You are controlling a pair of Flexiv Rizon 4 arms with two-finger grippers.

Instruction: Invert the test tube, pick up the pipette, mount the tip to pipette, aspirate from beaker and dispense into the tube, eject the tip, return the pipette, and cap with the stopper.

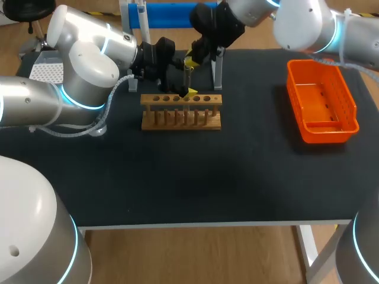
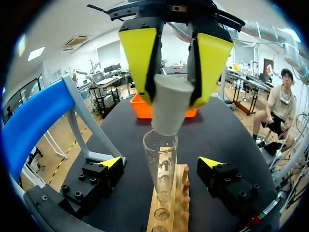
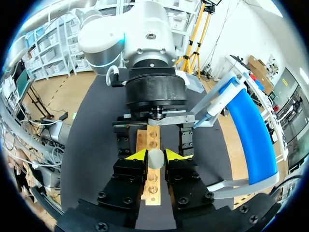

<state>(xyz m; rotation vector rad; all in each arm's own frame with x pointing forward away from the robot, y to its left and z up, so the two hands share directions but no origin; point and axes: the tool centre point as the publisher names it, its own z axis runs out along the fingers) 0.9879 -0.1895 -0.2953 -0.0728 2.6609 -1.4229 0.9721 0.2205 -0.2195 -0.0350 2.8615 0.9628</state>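
Observation:
A clear test tube point(image 2: 160, 164) stands upright in the wooden rack point(image 1: 180, 112). My left gripper point(image 2: 161, 163) is open, one yellow-tipped finger on each side of the tube and neither touching it. Directly above, my right gripper point(image 2: 169, 63) is shut on a grey stopper point(image 2: 168, 108), whose narrow end is right at the tube's mouth. In the right wrist view the stopper point(image 3: 155, 158) sits between my right gripper's point(image 3: 155, 155) yellow tips, over the rack point(image 3: 152, 183). In the head view both grippers meet at the tube point(image 1: 188, 77), behind the rack.
An orange basket point(image 1: 323, 100) stands at the table's right side. The pipette stand with its blue bar point(image 1: 160, 15) rises at the back edge, close behind both grippers, and its grey leg point(image 1: 218, 71) stands beside the rack.

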